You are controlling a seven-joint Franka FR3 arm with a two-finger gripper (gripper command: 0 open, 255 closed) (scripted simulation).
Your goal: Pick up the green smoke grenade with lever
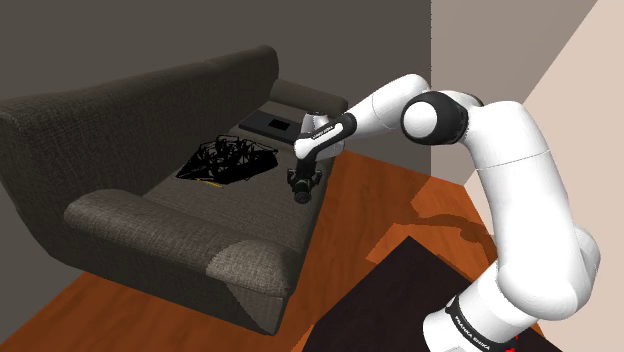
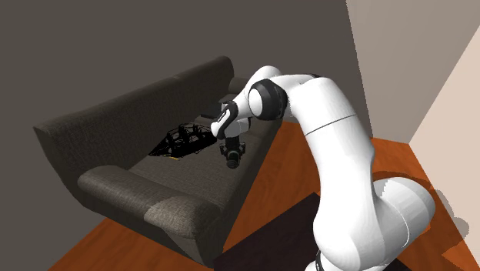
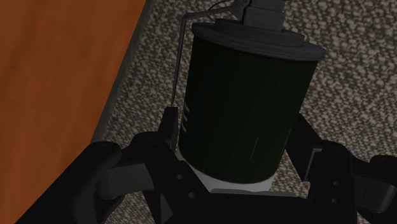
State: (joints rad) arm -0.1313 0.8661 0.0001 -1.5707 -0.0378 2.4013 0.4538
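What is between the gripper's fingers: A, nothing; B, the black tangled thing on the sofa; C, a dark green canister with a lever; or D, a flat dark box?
C: in the wrist view the gripper clasps the dark green canister between its fingers, the thin lever running down its side.

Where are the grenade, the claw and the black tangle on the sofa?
grenade (image 3: 248, 108), wrist view, middle of its dark green body.
claw (image 1: 302, 192), shoulder view, between its fingertips.
black tangle (image 1: 228, 160), shoulder view, its middle.
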